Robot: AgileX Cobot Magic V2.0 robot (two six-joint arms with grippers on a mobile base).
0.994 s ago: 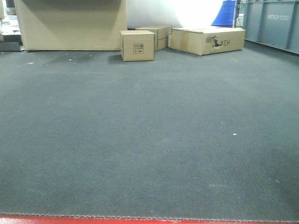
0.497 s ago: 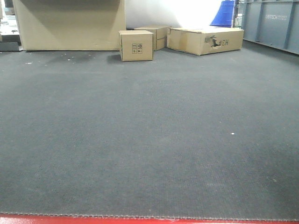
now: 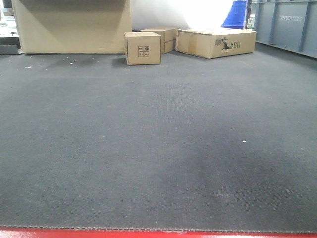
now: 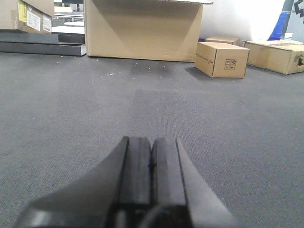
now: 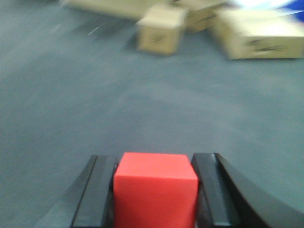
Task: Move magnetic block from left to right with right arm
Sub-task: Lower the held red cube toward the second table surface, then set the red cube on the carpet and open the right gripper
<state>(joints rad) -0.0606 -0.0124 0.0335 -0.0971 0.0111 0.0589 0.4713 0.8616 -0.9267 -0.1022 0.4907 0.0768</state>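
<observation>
The dark grey carpet (image 3: 158,139) fills nearly all I see, running out to a row of cartons at the far edge. The biggest is a tall cardboard box (image 3: 72,27) at the back left. To the right of the middle lies a long flat box (image 3: 215,42) with a torn hole in its face. A small box (image 3: 142,48) with printed marks stands between them, just in front of another carton.

My left pincer (image 4: 151,152) is low over bare carpet, its two black pads pressed flat together with nothing between them.

My right pincer (image 5: 154,164) is parted just as wide as the red block (image 5: 156,194). One black finger (image 5: 97,190) lies against each side face of it, so I have it clamped. The block sits square between them, its top face level, with carpet beyond. That view is blurred, and I cannot tell whether the block touches the floor.
</observation>
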